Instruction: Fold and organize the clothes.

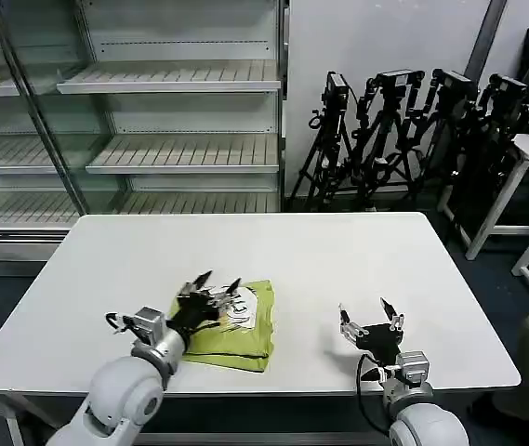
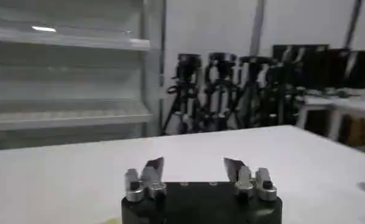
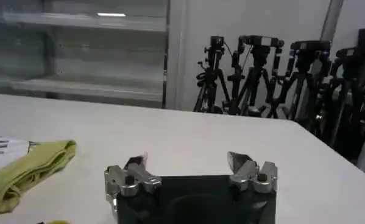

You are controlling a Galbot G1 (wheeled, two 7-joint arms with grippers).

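Left tool [image 1: 216, 282] spread wide above folded T-shirt [image 1: 245, 336], right tool [image 1: 368, 311] wide, empty

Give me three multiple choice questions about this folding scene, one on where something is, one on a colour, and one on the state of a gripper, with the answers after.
1. Where is the left gripper?
A. above the T-shirt
B. over a shelf
C. at the table's far edge

2. What colour is the T-shirt?
A. red
B. lime yellow-green
C. navy

3. How is the right gripper?
A. shut on the T-shirt
B. shut, holding nothing
C. open, holding nothing

Answers:
1 A, the head view shows it over the folded garment on the table.
2 B, plain in the head view.
3 C, its fingers stand apart over bare tabletop.
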